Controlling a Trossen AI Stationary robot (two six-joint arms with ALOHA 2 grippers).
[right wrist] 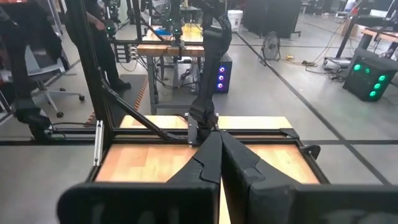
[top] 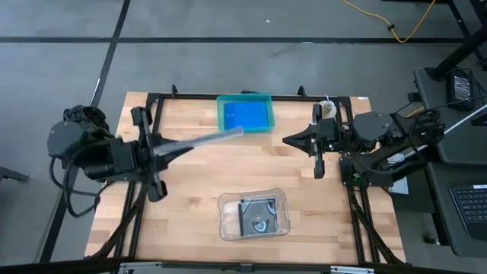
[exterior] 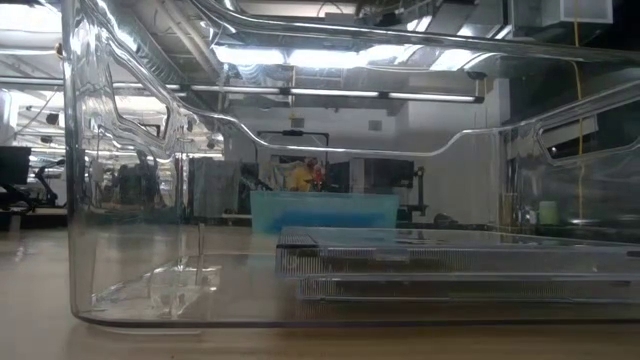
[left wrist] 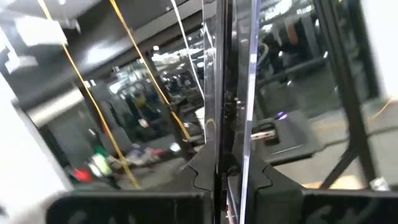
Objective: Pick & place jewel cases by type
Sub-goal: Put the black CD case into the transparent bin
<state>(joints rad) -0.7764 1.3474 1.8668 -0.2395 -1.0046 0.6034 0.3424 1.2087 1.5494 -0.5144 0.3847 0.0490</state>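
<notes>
I've got a jewel case [top: 204,140] clamped edge-on between the fingers of the left gripper [top: 169,150], held up off the bench [top: 190,190] and pointing toward the teal tray [top: 245,114], its far tip just reaching the middle of the tray's near edge. In my left wrist view the case [left wrist: 229,93] runs straight out from between the two fingers as a thin clear slab. Inside the teal tray I see bright blue cases [top: 247,116] lying flat. Well toward the front of the bench from the teal tray sits the clear tray [top: 254,216], and in it dark square cases [top: 257,216] are stacked; the low view shows that stack [exterior: 450,265] as flat layers behind the clear wall. To the right of the teal tray, the right gripper [top: 289,141] hangs above the bench, fingers pressed together on nothing, aimed toward the left arm.
</notes>
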